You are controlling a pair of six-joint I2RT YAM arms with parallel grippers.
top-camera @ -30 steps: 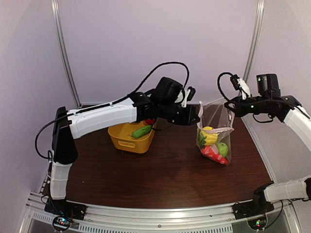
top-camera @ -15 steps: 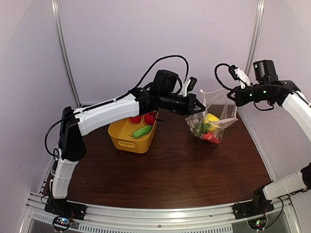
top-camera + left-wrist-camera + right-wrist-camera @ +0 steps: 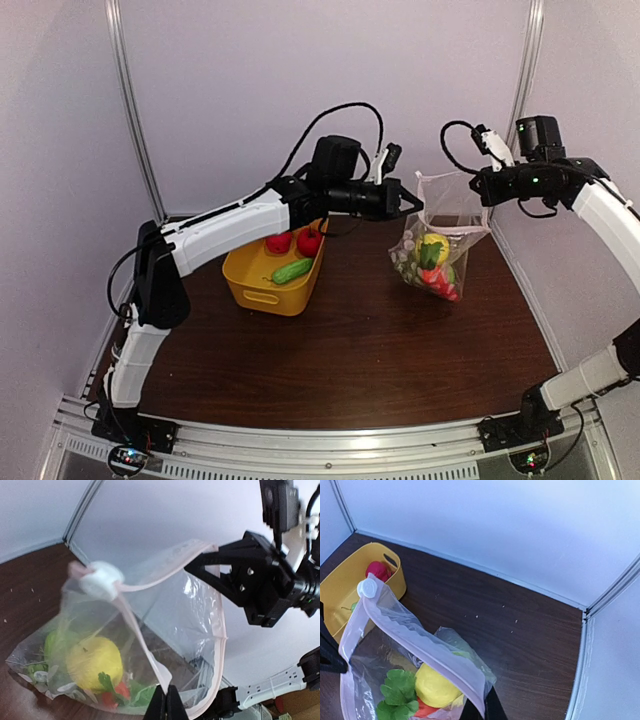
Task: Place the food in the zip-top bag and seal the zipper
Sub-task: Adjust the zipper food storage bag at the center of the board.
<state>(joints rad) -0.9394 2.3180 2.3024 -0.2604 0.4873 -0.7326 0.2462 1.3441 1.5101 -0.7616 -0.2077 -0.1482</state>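
Note:
The zip-top bag (image 3: 440,235), clear and crinkly, hangs between my two grippers above the brown table. Food lies in its bottom: a yellow round piece (image 3: 95,662), green leaves (image 3: 397,687) and red pieces (image 3: 440,282). My left gripper (image 3: 415,208) is shut on the bag's mouth strip (image 3: 167,700). My right gripper (image 3: 478,190) is shut on the opposite top corner (image 3: 482,707). The zipper (image 3: 150,575) gapes open, its white slider (image 3: 102,580) at the far end. More food stays in the basket: red tomatoes (image 3: 310,242) and a green cucumber (image 3: 292,270).
The yellow basket (image 3: 250,285) stands on the table left of the bag, under my left forearm. The back wall is close behind the bag, and a metal corner rail (image 3: 520,90) runs up at the right rear.
Both grippers have risen and lifted the bag. It swung left, then back. Its mouth is still held between them.

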